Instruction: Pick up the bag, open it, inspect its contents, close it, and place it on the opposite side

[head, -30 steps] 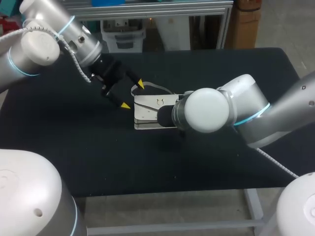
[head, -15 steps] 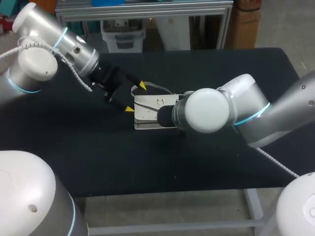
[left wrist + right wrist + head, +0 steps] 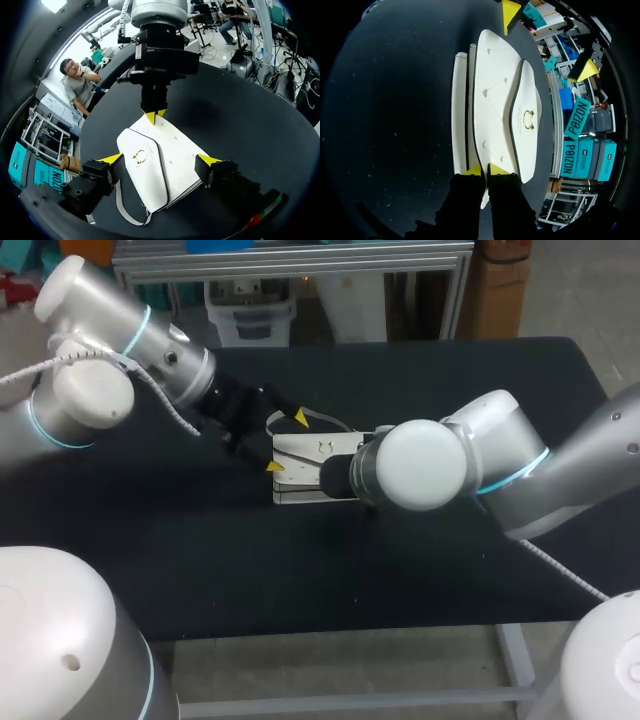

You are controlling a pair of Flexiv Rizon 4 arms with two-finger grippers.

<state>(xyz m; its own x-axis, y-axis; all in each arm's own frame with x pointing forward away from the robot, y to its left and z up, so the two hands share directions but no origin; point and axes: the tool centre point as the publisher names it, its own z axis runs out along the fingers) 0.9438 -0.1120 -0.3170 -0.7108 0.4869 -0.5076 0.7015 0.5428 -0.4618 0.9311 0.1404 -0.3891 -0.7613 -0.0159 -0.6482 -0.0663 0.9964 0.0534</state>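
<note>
Since the earlier frames the left arm (image 3: 130,350) has swung the left tool (image 3: 285,443) off the bare bench (image 3: 200,560) beside the bag (image 3: 305,478) and over the end of the bag nearest that arm. The right arm (image 3: 500,470) and the bag have kept their places.

Bag: white, lying flat near the middle of the black bench. Its dark-trimmed flap (image 3: 525,100) is folded down over the body, and a small gold clasp (image 3: 139,158) sits on the flap. A grey strap (image 3: 127,212) loops out from the end under the left tool and rests on the bench.

Left tool: the fingers stand wide apart, one yellow tip on each long side of the bag, with the bag's end lying between them. The left wrist view shows both tips just beside the bag's edges. Whether either tip touches the bag cannot be told.

Right tool (image 3: 485,171): it sits at the opposite end of the bag, facing the left tool along the bag's length. Its two yellow tips are drawn almost together and clamped on a thin edge of the bag, a sliver of white showing between the fingers. In the head view this tool is hidden behind the right arm's wrist, which also covers that end of the bag.
</note>
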